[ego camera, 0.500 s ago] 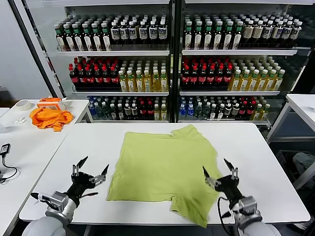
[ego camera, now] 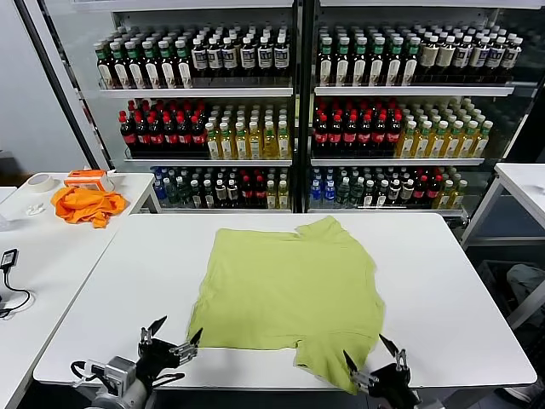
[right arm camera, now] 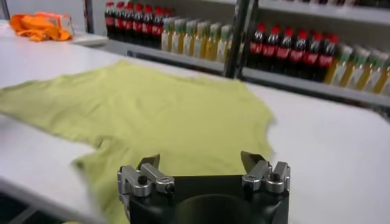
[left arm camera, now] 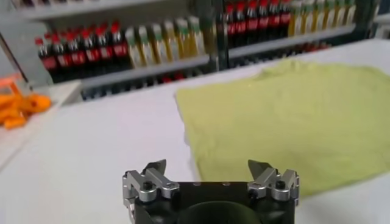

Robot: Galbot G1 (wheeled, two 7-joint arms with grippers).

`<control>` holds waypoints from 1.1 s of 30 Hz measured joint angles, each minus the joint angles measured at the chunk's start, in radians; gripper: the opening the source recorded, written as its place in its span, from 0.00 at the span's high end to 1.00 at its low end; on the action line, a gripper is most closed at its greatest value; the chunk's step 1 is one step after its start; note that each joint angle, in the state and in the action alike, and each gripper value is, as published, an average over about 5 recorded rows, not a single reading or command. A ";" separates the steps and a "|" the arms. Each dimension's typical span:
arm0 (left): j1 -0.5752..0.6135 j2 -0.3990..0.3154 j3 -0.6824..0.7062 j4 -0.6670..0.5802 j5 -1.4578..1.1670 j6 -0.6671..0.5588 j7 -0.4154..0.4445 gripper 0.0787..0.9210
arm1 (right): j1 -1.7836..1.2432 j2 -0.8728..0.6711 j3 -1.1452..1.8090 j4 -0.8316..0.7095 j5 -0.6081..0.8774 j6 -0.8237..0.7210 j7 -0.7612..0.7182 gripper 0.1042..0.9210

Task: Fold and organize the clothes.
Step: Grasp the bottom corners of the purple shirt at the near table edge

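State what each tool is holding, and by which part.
Nothing: left tool and right tool are both open and empty, short of the T-shirt.

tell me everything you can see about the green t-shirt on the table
The t-shirt is lime yellow-green, soft and cotton-like, with no print showing on the side that faces up. It lies spread nearly flat on the white table, partly folded, with one short sleeve reaching toward the shelves and another flap at the near edge. Light wrinkles cross it. Only the table touches it: the left gripper and right gripper are both open at the near edge, holding nothing, the right one close beside the near flap.
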 measured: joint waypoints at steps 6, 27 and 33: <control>-0.010 -0.013 0.035 0.013 -0.009 0.029 -0.033 0.12 | -0.007 0.002 -0.016 -0.011 0.020 0.000 0.027 0.12; -0.066 -0.033 0.090 0.088 -0.083 0.020 -0.141 0.12 | 0.047 0.015 -0.107 -0.030 0.064 -0.029 0.078 0.19; -0.068 -0.031 0.093 0.090 -0.079 0.020 -0.145 0.14 | 0.055 0.022 -0.127 -0.037 0.073 -0.040 0.092 0.40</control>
